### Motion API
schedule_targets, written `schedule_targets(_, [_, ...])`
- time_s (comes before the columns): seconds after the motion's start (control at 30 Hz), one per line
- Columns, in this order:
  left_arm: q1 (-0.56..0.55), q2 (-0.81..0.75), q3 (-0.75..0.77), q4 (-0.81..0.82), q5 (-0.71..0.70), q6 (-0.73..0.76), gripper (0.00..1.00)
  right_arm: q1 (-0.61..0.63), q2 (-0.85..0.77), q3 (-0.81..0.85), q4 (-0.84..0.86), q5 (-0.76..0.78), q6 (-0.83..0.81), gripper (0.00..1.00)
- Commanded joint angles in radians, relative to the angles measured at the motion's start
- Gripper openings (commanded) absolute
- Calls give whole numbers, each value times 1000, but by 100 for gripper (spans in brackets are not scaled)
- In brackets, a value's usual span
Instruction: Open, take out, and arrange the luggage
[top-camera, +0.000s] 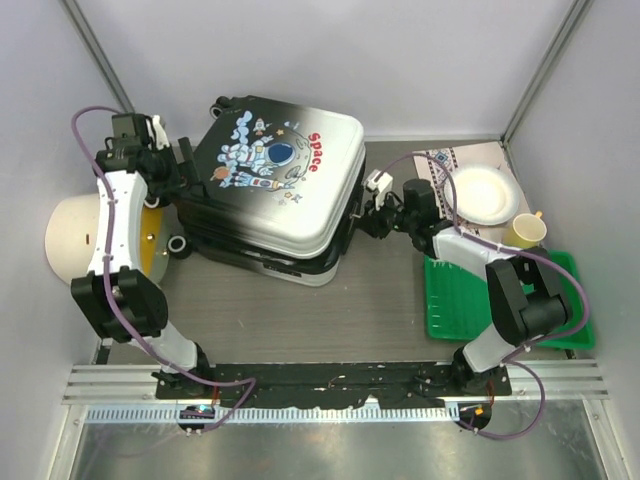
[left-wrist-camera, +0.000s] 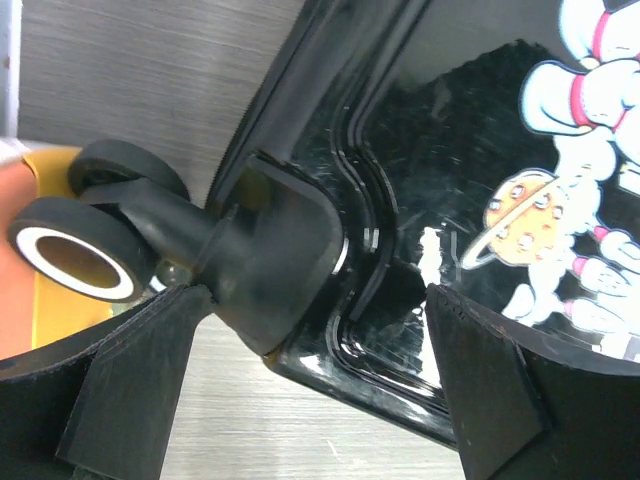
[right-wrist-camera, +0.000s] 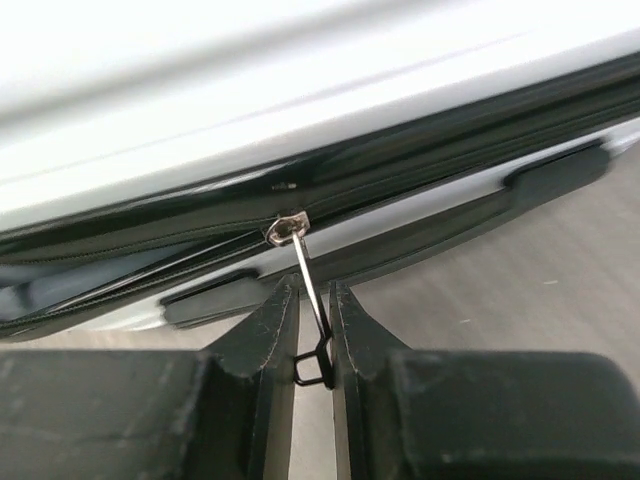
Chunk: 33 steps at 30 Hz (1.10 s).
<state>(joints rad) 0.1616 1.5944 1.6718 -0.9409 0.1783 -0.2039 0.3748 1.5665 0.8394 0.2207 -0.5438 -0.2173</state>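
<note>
The luggage (top-camera: 280, 170) lies flat at the back middle of the table, its astronaut and red "Space" print facing up. My left gripper (top-camera: 185, 172) is open at the case's left corner. In the left wrist view its fingers straddle that glossy black corner (left-wrist-camera: 330, 340) beside a black wheel (left-wrist-camera: 80, 255) without touching it. My right gripper (top-camera: 372, 205) is at the case's right side. In the right wrist view it is shut on the thin metal zipper pull (right-wrist-camera: 310, 285), which hangs from the slider on the luggage (right-wrist-camera: 300, 100) zip line.
A cream cylindrical bin with an orange lid (top-camera: 75, 240) lies at the far left, close to the left arm. A green tray (top-camera: 470, 300) sits at the right front. Behind it are a white plate (top-camera: 482, 195), a yellow cup (top-camera: 525, 232) and a patterned cloth (top-camera: 440, 160).
</note>
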Motion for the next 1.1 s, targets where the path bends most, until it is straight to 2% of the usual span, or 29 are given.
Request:
schedule_targets(0.0, [-48, 145, 45, 71, 33, 20, 93, -118, 78, 143, 89, 25, -45, 1])
schedule_targets(0.1, [-50, 223, 84, 44, 14, 23, 88, -158, 185, 234, 134, 45, -48, 1])
schedule_targets(0.3, [-48, 334, 172, 34, -17, 43, 87, -229, 419, 463, 210, 156, -39, 1])
schedule_targets(0.43, [-57, 380, 210, 24, -40, 78, 87, -287, 574, 633, 258, 166, -40, 1])
schedule_targets(0.57, [-57, 429, 253, 2, -37, 116, 87, -292, 725, 863, 288, 95, -5, 1])
schedule_targets(0.77, [-59, 489, 338, -24, -2, 162, 89, -243, 895, 1050, 425, -91, 180, 1])
schedule_targets(0.83, [-59, 506, 371, -38, 6, 178, 91, -231, 905, 1063, 450, -143, 254, 26])
schedule_targets(0.87, [-57, 506, 381, -39, 10, 181, 93, -228, 894, 1061, 444, -145, 278, 46])
schedule_targets(0.9, [-54, 503, 391, -45, 19, 185, 95, -229, 882, 1055, 407, -136, 301, 53])
schedule_targets(0.97, [-50, 492, 401, -41, 47, 178, 97, -244, 809, 1002, 346, -107, 318, 59])
schedule_targets(1.07, [-40, 466, 401, -36, 76, 161, 98, -281, 691, 902, 234, -94, 410, 59])
